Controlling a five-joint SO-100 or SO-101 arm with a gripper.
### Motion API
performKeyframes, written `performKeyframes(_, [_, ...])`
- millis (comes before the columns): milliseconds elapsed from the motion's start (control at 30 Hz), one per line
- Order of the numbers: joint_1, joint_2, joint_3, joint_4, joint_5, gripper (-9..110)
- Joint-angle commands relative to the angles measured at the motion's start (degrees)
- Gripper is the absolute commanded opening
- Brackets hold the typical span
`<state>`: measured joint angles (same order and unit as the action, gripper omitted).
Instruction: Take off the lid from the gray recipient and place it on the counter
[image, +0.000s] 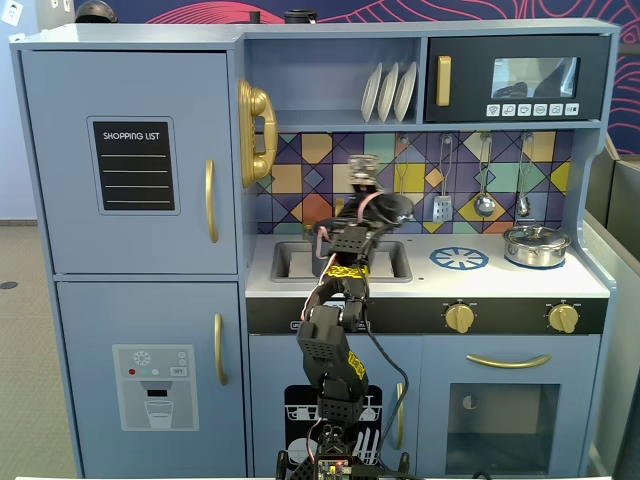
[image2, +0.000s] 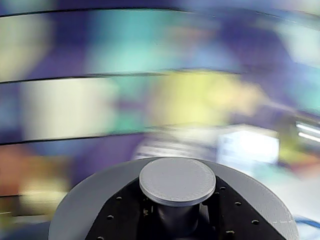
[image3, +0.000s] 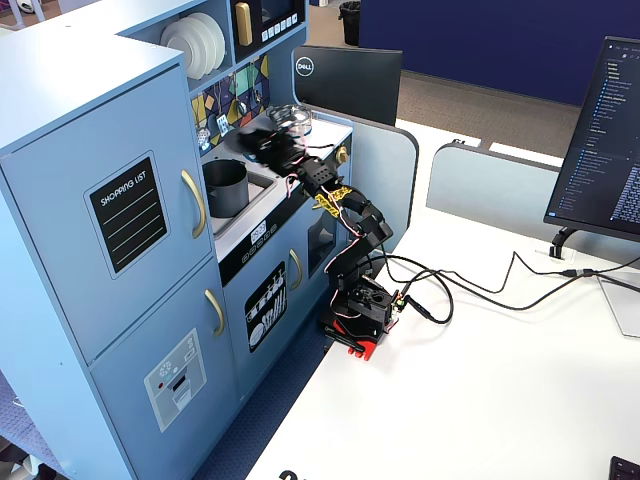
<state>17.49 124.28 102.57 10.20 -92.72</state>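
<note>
Removal looks done: fingers (image2: 177, 220) clamp the lid (image2: 100, 200) by its knob, lifted above the counter (image: 500, 278), while the gray recipient (image3: 226, 187) stands uncovered in the sink recess. Setting it down remains.

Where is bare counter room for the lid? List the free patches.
Free: the printed burner, between the sink and the steel pot, and the counter strip in front of it. Crowded: the gray pot occupies the sink; the steel pot takes the right end in a fixed view.
</note>
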Motion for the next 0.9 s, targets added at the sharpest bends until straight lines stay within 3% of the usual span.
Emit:
performKeyframes(0, [6.8,2.5,-3.4,0.4,2.5,0])
performKeyframes(400, [13.9,-7.1,9.0,-14.8,2.0,0])
performKeyframes(867, [15.5,-19.8,8.5,-22.9,1.4,0])
